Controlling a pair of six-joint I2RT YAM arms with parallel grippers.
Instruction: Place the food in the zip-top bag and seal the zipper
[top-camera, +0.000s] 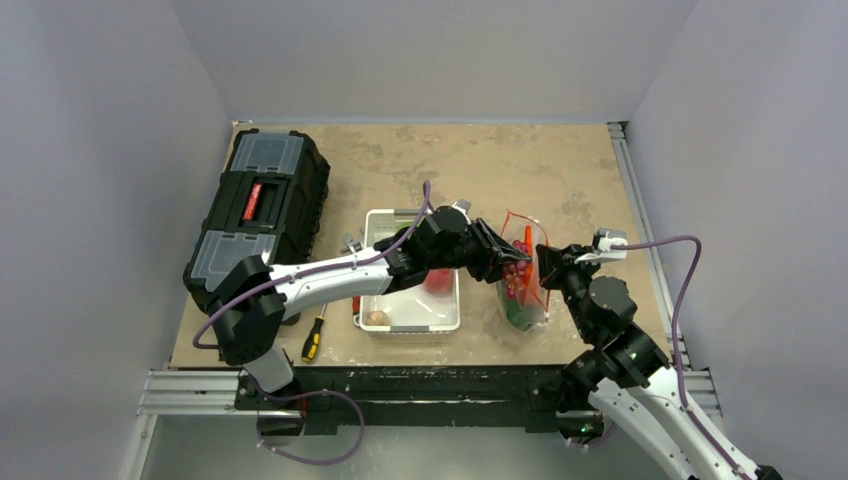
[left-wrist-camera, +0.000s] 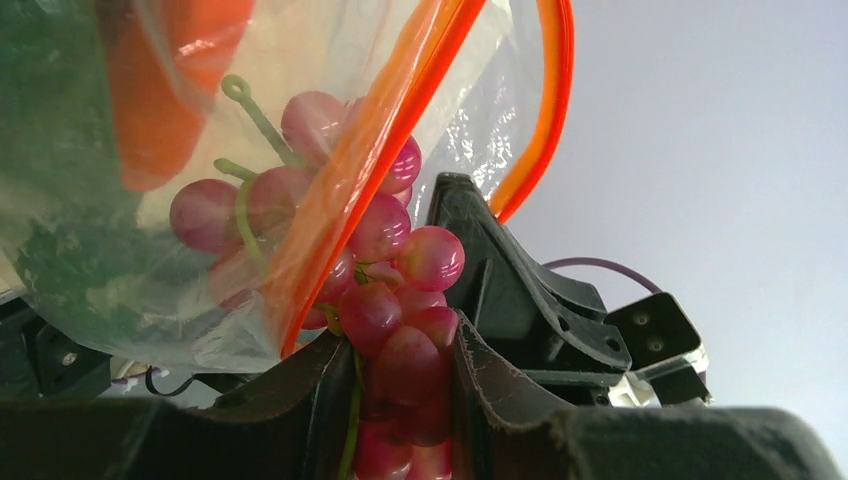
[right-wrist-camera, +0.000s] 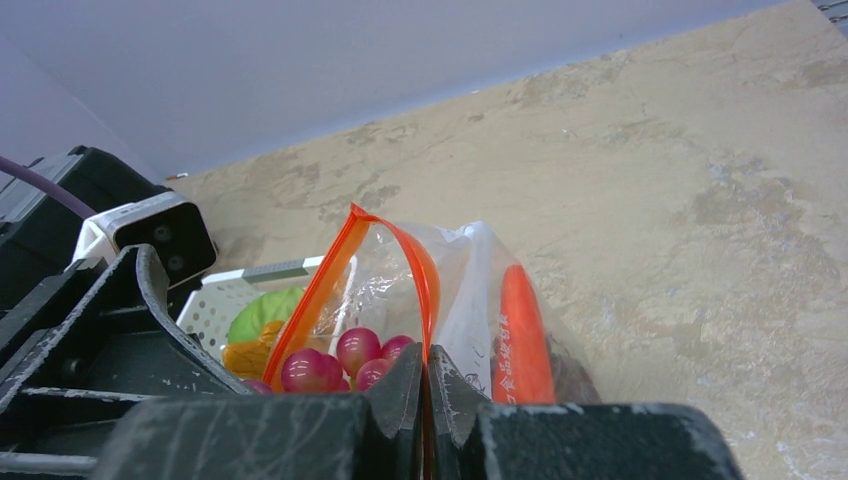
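Left arm (top-camera: 330, 280): white link shells, black joint housings. Right arm (top-camera: 612, 300): same scheme, small green lights glowed on lower joints. Purple cable (top-camera: 427, 198) ran along each arm. Left gripper (left-wrist-camera: 400, 350) fingers were matte black with pale scuffed edges. White camera module (right-wrist-camera: 150, 235) showed two dark lenses. Silver screws sat in black bracket (left-wrist-camera: 655, 330).

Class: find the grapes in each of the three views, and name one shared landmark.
Top external: grapes right of centre, at the bag.
Left wrist: grapes low centre, between the left fingers.
Right wrist: grapes bottom, left of centre.
Shared landmark: the orange zipper.
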